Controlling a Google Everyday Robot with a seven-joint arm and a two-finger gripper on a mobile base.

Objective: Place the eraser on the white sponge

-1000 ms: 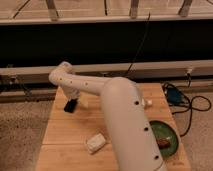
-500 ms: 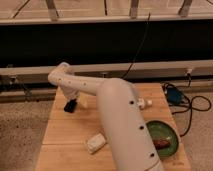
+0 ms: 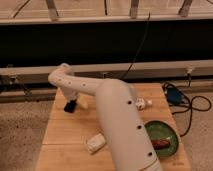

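The white sponge [image 3: 96,143] lies on the wooden table [image 3: 65,130], near its front, just left of my white arm [image 3: 120,125]. My gripper [image 3: 70,106] hangs dark at the end of the arm over the table's back left part, well behind the sponge. The eraser is not visible as a separate thing; a dark shape at the gripper may be it, but I cannot tell.
A green plate [image 3: 162,137] with a brown item [image 3: 161,144] sits at the front right. A small white object [image 3: 143,103] lies right of the arm. Black cables and a blue device [image 3: 175,96] are at the table's right edge. A dark wall runs behind.
The arm has swung slightly; the gripper is about where it was over the table's back left. The sponge has not moved.
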